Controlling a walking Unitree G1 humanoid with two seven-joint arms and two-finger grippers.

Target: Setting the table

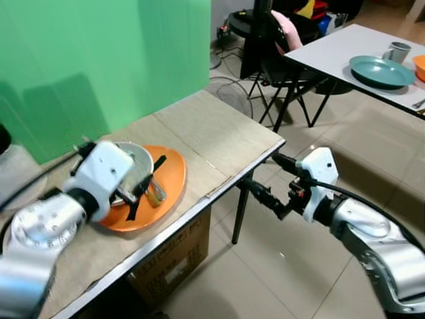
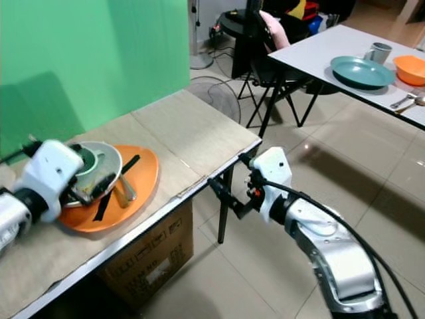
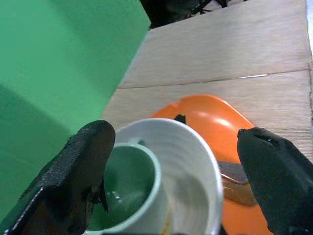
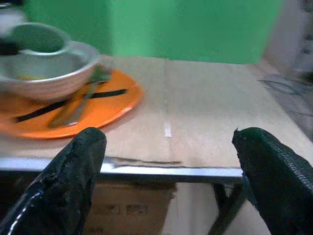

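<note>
Reaching over the stacked dishes on the near table [image 1: 219, 143] with the left gripper [image 3: 176, 171], fingers spread wide and closed on nothing, straddling the grey bowl [image 3: 188, 166] that holds a pale green cup [image 3: 129, 188]. Resting under the bowl, an orange plate [image 1: 169, 183] with cutlery [image 2: 123, 189] lying on it beside the bowl, what looks like a spoon among the pieces, exact count too blurred to tell. Hovering off the table's front edge, the right gripper [image 1: 265, 179], fingers likewise parted and empty, aimed back toward the plate from just outside the rim. Waiting well apart across the floor, a white table [image 2: 319, 50] already carrying a teal plate [image 2: 362, 72], a metal mug [image 2: 378, 52] and an orange bowl [image 2: 410, 70]. Judged as the pickup step: gathering the stack before carrying it over. Next, probably closing the left fingers on the bowl's rim, or sliding the right fingers under the plate's edge, and lifting level so the cup and cutlery stay put.
</note>
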